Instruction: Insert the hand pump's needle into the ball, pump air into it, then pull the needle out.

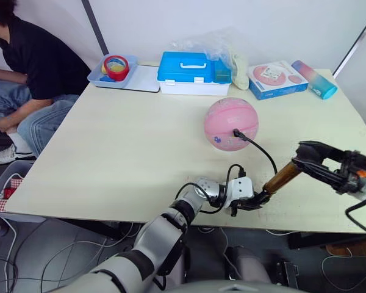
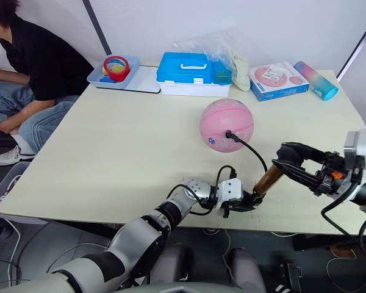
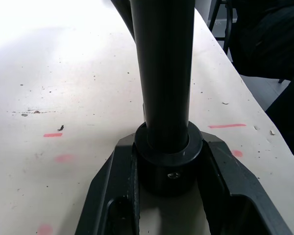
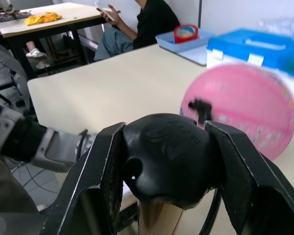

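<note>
Currently the hand pump (image 1: 283, 177) is held at both ends: left claw (image 1: 249, 201) clamped on its base, right claw (image 1: 305, 157) on its handle. Needle seated in the ball (image 1: 230, 124) mid-table; ball judged light, roll-prone; barrel rigid.

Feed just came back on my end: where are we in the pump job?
Needle fitting already sits in the ball. Left gripper clamps the hand pump at its base cap; right gripper is closed on its handle. Pumping looks in hand; pulling the needle out remains.
</note>
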Action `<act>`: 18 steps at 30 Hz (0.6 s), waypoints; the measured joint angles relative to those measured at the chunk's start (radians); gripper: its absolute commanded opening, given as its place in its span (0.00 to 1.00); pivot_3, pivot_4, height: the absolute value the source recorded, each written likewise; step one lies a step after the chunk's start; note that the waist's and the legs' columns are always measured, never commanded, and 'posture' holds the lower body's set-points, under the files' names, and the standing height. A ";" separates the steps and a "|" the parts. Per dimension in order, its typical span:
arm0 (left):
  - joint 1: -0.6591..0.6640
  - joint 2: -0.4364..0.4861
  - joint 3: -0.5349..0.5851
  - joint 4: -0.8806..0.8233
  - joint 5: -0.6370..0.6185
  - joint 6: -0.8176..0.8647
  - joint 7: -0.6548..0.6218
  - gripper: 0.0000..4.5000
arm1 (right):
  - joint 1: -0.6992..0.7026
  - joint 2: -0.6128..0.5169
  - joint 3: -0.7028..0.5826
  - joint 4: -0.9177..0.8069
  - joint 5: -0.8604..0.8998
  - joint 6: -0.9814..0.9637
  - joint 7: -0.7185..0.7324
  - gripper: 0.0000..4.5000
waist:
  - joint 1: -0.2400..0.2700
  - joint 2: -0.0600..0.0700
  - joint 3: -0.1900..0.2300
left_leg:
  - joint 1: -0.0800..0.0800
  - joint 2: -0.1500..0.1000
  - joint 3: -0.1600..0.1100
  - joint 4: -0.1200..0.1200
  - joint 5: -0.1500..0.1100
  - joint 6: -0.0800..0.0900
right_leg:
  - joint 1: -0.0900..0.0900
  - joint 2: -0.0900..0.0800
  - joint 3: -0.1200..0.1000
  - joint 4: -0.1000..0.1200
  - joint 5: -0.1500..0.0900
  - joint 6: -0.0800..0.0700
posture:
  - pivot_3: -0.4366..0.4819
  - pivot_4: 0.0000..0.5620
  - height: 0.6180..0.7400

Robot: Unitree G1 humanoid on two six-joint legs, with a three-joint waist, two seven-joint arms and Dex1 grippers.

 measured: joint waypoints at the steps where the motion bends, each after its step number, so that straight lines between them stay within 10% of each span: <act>1: 0.000 0.000 -0.001 0.000 0.000 0.000 0.000 0.24 | -0.004 -0.013 -0.022 -0.010 0.021 0.019 -0.004 0.45 | 0.000 0.000 0.000 | 0.000 0.000 0.000 0.000 0.000 0.000 | 0.000 0.000 0.000 0.000 0.000 0.000 | 0.48 0.27 1.00; 18: 0.000 0.000 -0.002 0.001 0.000 -0.003 -0.001 0.24 | -0.096 -0.149 -0.193 -0.046 0.242 0.223 -0.097 0.45 | 0.001 0.000 0.000 | -0.002 0.000 0.000 0.000 0.000 0.000 | -0.001 -0.001 0.000 0.000 0.000 0.000 | 0.48 0.27 1.00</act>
